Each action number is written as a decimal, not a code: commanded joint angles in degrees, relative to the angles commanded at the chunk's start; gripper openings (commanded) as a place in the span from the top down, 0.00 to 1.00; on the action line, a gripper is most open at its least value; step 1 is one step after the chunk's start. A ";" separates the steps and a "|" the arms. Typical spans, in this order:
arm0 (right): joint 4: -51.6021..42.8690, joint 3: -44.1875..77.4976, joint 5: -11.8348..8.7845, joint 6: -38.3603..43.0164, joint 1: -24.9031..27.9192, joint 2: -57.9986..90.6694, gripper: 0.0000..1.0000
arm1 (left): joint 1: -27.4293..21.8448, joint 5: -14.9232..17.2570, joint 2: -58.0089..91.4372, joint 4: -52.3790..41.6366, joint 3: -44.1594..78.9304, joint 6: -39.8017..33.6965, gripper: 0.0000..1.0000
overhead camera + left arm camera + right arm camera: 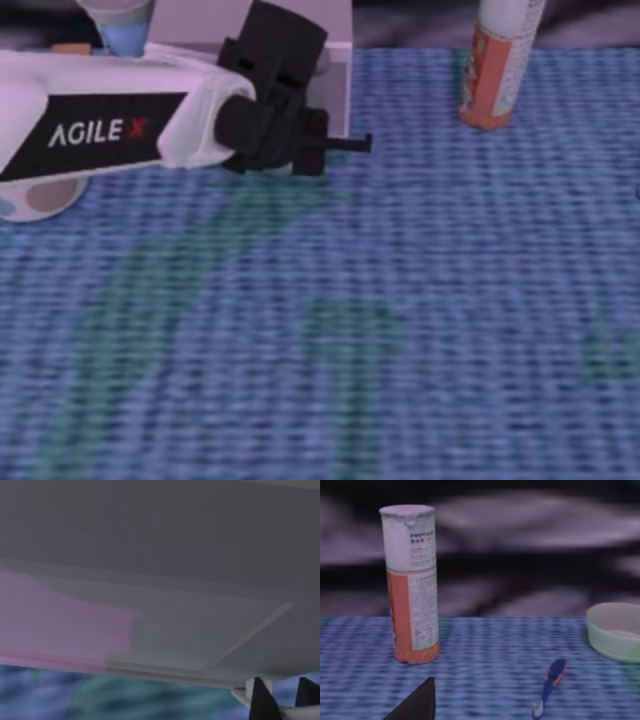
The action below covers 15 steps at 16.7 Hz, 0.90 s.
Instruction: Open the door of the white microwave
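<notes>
Claw (345,146) of my left arm is reaching in at the back left of the counter (420,320), with its dark fingers pointing toward the right and sitting against the front lower corner of the white microwave (300,45). I cannot tell from any view whether the claw is released or clenched: the top view shows only one thin fingertip poking out, and the left wrist view shows two dark fingertips (262,700) just under the microwave's bottom edge. That wrist view is filling up with the door (200,625), a grey-windowed panel seen very close, with a pinkish tint on it on one side.

To do this step well, I am judging that the fingertips should be catching the door's free edge, not the body beneath it, and then sweeping outward in an arc around the hinge rather than pulling straight. Going slowly should be keeping the small microwave from sliding.

My right arm is sitting parked off to the right, its wrist view facing a tall orange-and-white canister (412,585), a blue toothbrush (549,685) and a pale green bowl (615,630).
</notes>
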 joint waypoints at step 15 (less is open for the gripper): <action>0.00 0.00 0.00 0.00 0.00 0.00 0.00 | 0.73 1.52 -1.47 1.25 -2.25 2.18 1.00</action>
